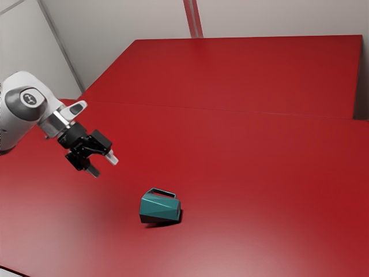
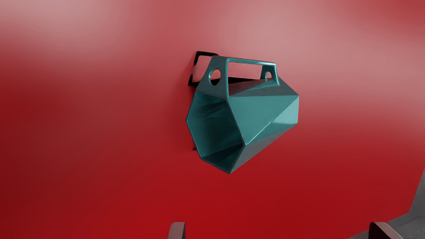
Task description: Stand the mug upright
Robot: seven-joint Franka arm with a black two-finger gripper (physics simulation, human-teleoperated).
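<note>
In the exterior view my gripper point(image 1: 105, 165) hangs above the table at the view's left, its fingers spread with nothing between them. A teal faceted mug point(image 1: 160, 208) lies on its side, lower and further toward the exterior view's right, apart from the gripper. The wrist view has the mug point(image 2: 262, 109) ahead of the gripper point(image 2: 277, 229), whose two fingertips stand wide apart. Its open mouth and dark inside are visible there, and the handle runs along one side of the body.
The mug rests on a large red table point(image 1: 248, 167). Behind it rises a pale wall point(image 1: 277, 17) with a red stripe. A grey area point(image 2: 413, 212) lies past the table's edge in the wrist view.
</note>
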